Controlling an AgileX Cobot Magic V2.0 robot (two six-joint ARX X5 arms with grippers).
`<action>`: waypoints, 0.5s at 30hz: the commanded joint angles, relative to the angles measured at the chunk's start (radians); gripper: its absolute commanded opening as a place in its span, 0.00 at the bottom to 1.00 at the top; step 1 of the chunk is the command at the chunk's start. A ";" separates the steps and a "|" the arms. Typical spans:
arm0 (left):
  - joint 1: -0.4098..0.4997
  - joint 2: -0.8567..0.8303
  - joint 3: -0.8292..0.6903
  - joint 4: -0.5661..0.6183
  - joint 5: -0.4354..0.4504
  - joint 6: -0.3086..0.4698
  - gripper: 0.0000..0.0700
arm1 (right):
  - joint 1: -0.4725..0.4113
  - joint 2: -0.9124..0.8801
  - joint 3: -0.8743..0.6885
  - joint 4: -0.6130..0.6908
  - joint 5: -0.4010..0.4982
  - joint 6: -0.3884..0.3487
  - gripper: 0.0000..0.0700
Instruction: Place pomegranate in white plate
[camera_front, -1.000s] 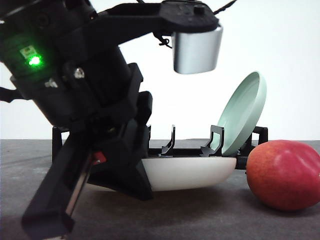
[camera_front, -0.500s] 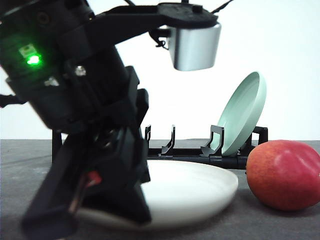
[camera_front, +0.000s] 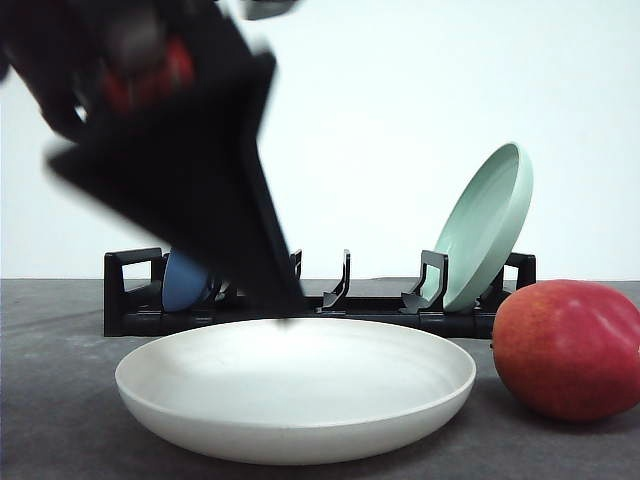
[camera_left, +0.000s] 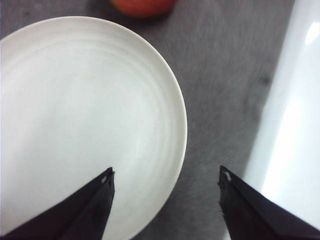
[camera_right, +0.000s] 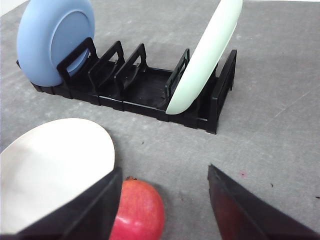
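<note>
The white plate lies flat on the grey table in front of the rack, with nothing in it. The pomegranate rests on the table just right of the plate, red with a yellowish patch. My left arm is a dark blur raised above the plate's left half. In the left wrist view my left gripper is open and empty over the white plate's rim. My right gripper is open above the pomegranate, which sits close to one finger, beside the white plate.
A black dish rack stands behind the plate. It holds a blue plate at its left end and a pale green plate leaning at its right end. The rack's middle slots are free. A pale wall rises behind.
The left arm lowered the white plate from rack height to the table, let it go and swung upward. The pomegranate stayed put.
</note>
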 joint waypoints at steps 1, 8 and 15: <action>0.033 -0.019 0.016 -0.006 0.068 -0.093 0.56 | 0.003 0.001 0.017 0.008 0.003 -0.003 0.49; 0.240 -0.136 0.016 -0.043 0.107 -0.146 0.56 | 0.003 0.001 0.017 0.008 0.000 -0.003 0.49; 0.448 -0.227 0.016 -0.037 0.149 -0.233 0.56 | 0.003 0.001 0.017 0.008 -0.002 0.000 0.49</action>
